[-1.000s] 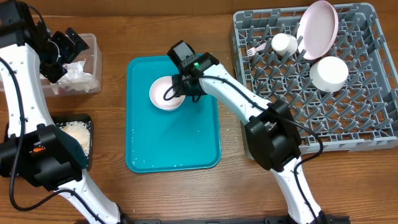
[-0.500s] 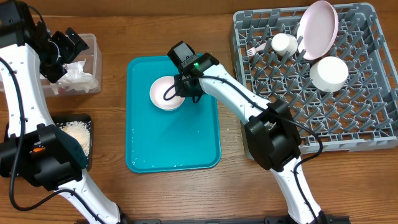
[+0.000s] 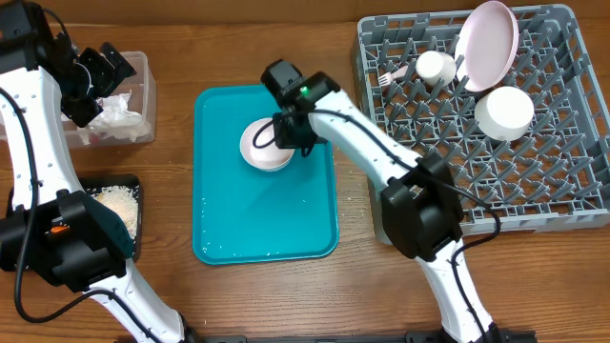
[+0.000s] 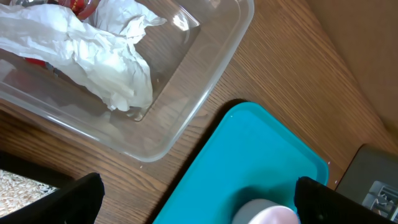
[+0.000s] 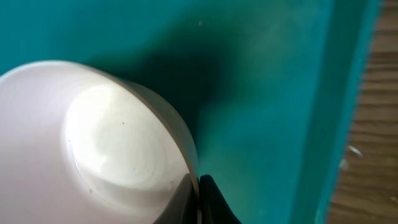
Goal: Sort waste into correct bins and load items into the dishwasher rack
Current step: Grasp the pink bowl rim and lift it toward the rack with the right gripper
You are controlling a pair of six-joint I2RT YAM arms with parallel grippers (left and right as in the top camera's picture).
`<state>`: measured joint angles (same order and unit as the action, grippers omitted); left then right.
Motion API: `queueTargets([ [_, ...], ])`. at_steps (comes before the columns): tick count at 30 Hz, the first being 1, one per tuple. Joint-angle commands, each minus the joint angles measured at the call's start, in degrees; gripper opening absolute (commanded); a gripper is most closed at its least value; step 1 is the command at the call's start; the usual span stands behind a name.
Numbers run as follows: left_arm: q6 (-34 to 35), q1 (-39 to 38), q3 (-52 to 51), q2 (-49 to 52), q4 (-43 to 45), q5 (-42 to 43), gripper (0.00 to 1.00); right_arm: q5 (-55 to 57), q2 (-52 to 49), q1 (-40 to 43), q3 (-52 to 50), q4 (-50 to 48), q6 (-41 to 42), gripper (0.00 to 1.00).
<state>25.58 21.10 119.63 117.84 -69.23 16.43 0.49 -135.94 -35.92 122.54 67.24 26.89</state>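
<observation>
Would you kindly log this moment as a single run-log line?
right gripper: shut on bowl rim | bowl: over teal tray | left gripper: open over clear tub

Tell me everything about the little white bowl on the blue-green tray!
The small bowl is round, white and glossy, like smooth ceramic or plastic. It is empty apart from a few tiny specks inside. It is over the upper middle of the teal tray, casting a dark shadow, and looks tipped. The right gripper is shut on its rim, one finger inside and one outside. Nothing else touches it.
</observation>
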Motion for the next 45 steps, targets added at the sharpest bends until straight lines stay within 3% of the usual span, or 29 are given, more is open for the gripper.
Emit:
queueTargets([
  [1,0.6,-0.1,1.0,-1.6,0.1,-0.5,1.00,4.1,5.6,3.1,7.1,4.4,-0.3,0.04],
  [6,0.6,-0.1,1.0,-1.6,0.1,-0.5,1.00,18.1,13.4,8.2,9.4,11.5,-0.3,0.04],
  [11,0.6,-0.1,1.0,-1.6,0.1,-0.5,1.00,24.3,21.1,13.7,9.4,17.3,0.5,0.04],
  [18,0.6,-0.1,1.0,-1.6,0.1,-0.5,1.00,33.4,27.6,21.4,9.4,29.7,9.0,0.04],
  [26,0.6,-0.1,1.0,-1.6,0.1,-0.5,1.00,34.6,30.9,26.8,1.1,29.8,9.2,0.04],
  [37,0.6,-0.1,1.0,-1.6,0.1,-0.5,1.00,69.7,32.0,30.6,-21.5,29.8,32.7,0.04],
  [45,0.6,-0.1,1.0,-1.6,0.1,-0.5,1.00,74.4,31.9,38.0,-34.1,29.3,50.8,0.04],
])
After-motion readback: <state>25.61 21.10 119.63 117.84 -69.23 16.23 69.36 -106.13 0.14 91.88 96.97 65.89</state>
